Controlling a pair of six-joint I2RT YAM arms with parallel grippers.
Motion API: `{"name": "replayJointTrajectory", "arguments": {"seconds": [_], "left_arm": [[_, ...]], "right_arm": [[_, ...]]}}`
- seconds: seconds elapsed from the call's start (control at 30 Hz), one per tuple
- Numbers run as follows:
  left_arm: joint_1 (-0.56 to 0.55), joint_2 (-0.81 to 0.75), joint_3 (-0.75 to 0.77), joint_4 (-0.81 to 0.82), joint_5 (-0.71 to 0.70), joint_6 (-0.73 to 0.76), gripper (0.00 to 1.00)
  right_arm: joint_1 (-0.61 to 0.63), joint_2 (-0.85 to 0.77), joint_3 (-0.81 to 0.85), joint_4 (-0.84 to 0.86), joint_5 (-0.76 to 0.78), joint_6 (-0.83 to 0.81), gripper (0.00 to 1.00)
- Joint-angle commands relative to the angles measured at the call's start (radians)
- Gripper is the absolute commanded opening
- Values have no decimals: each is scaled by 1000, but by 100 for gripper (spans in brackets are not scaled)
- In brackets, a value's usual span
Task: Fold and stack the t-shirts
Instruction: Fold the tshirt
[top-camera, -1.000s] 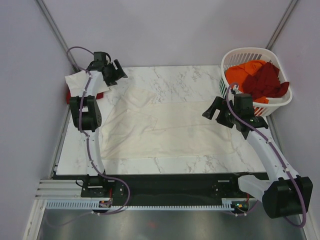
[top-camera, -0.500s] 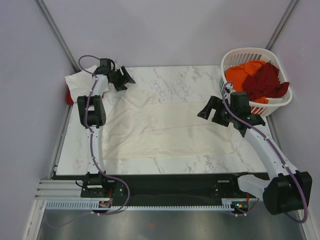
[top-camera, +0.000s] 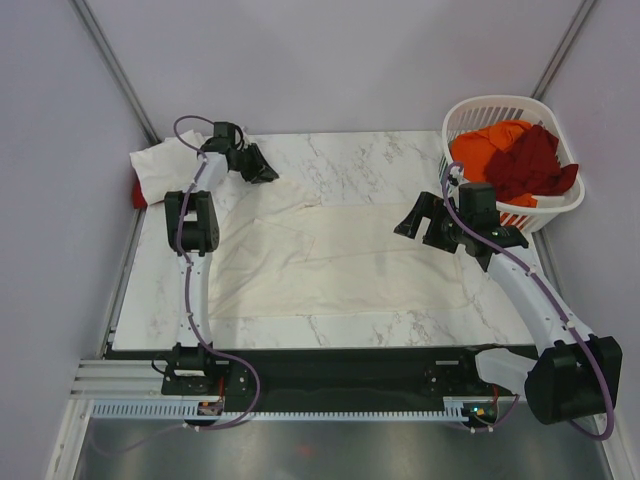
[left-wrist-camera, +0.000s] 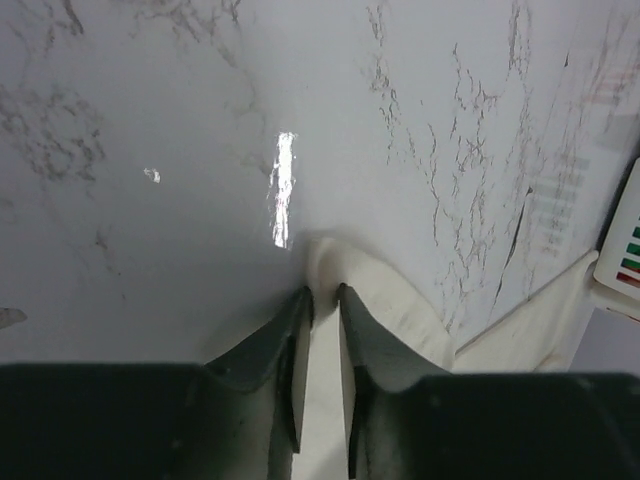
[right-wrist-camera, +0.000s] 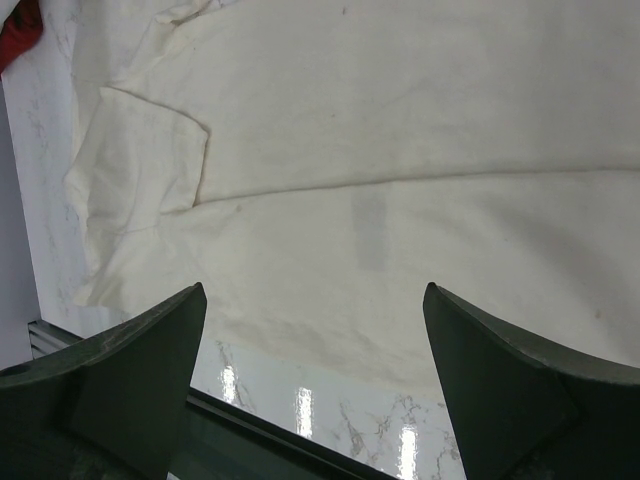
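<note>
A large cream-white t-shirt (top-camera: 340, 255) lies spread flat on the marble table. My left gripper (top-camera: 262, 172) is at its far left corner. In the left wrist view the left gripper (left-wrist-camera: 324, 295) has its jaws drawn close together, with a fold of the cream cloth (left-wrist-camera: 385, 300) pinched between them. My right gripper (top-camera: 412, 222) hovers over the shirt's right part. Its jaws stand wide apart in the right wrist view, the right gripper (right-wrist-camera: 315, 300) holding nothing above the cream shirt (right-wrist-camera: 400, 150). An orange t-shirt (top-camera: 485, 140) and a dark maroon one (top-camera: 530, 165) sit in the basket.
The white slatted laundry basket (top-camera: 470, 112) stands at the far right corner, close behind my right arm. A folded cream-white shirt (top-camera: 160, 165) lies on something red (top-camera: 137, 192) at the far left edge. Grey walls close in the left, right and far sides.
My left gripper moved right from the folded pile to the shirt's far left corner and closed on the cloth. My right gripper shifted slightly left and stayed open.
</note>
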Motion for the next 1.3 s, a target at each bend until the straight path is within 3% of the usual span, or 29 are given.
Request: {"name": "replayJointTrajectory", "arguments": {"seconds": [0.0, 0.03, 0.07, 0.27, 0.4, 0.57, 0.77, 0.87, 1.0, 1.07, 1.27], "left_arm": [[1, 27, 3, -16, 22, 22, 25], [1, 27, 0, -16, 20, 23, 7], [1, 26, -3, -18, 17, 25, 2], [-6, -11, -2, -18, 0, 42, 2], [-6, -126, -14, -18, -14, 25, 2], [-8, -334, -165, -19, -49, 10, 2], [-32, -614, -453, -16, -122, 16, 2], [-42, -773, -589, -13, -213, 20, 2], [-45, -893, -684, -13, -210, 33, 2], [-43, -922, -724, -15, -181, 40, 2], [-42, -1031, -816, -36, -204, 88, 2]], "right_arm": [[5, -2, 26, 27, -9, -20, 98], [5, -2, 23, 27, -6, -20, 98], [7, -4, 22, 29, -3, -20, 98], [5, -1, 15, 32, 3, -21, 98], [10, 2, 21, 27, 46, -36, 98], [77, 73, 118, -14, 242, -43, 98], [122, 315, 343, -36, 465, -39, 98], [123, 540, 494, -97, 595, -76, 98], [113, 733, 633, -122, 761, -90, 97], [99, 809, 698, -120, 757, -79, 91], [70, 976, 767, -82, 738, -41, 88]]}}
